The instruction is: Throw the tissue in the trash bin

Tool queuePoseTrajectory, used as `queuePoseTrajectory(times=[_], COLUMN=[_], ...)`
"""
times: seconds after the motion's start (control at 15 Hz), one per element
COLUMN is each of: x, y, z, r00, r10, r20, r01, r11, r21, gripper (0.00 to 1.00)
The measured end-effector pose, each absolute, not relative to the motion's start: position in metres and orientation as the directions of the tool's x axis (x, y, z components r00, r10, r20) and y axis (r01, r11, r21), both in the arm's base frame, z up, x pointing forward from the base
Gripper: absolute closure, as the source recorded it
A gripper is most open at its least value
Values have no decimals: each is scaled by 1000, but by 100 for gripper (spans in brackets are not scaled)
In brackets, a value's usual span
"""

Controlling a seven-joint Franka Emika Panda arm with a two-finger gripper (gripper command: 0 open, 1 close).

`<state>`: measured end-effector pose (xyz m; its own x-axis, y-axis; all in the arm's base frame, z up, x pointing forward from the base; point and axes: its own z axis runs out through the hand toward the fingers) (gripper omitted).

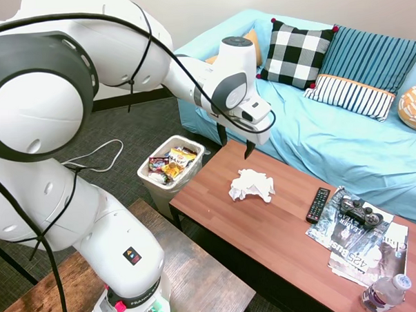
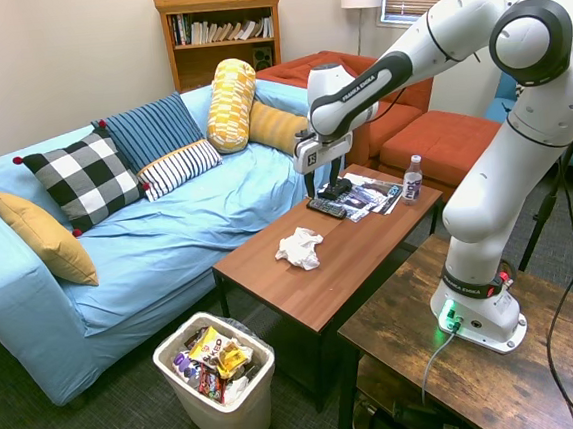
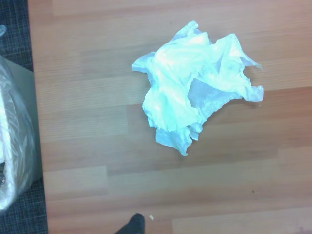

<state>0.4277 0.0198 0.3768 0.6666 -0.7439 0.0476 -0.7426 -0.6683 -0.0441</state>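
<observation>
Hovering with gripper [image 1: 235, 146] open, empty, above table [image 1: 266, 229]. Tissue [image 1: 251, 184] lying below, slightly offset toward remote (untouched). Needing straight descent. Bin [image 1: 170, 170] waiting beside table end.

We see trash bin [image 3: 12, 146] cut by wrist view's left edge, blurred. Orange cushion [image 1: 250, 47] mostly hidden behind arm. Magazine [image 1: 367, 249] print partly readable.

White arm [image 2: 482, 157]; grey joint rings; black cable; seemingly dark-tipped pincer [image 1: 236, 143].

Claw [image 1: 234, 142] downward, fingers apart
</observation>
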Motion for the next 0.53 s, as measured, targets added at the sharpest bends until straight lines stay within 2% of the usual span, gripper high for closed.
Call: queuePoseTrajectory(times=[0.27,0.53], x=[438,482], y=[21,13], z=[365,298], r00=[658,630], r10=[-752,-776], r20=[38,22], r01=[-749,-774], r11=[-659,-630], r21=[-59,-64], gripper=[0,0])
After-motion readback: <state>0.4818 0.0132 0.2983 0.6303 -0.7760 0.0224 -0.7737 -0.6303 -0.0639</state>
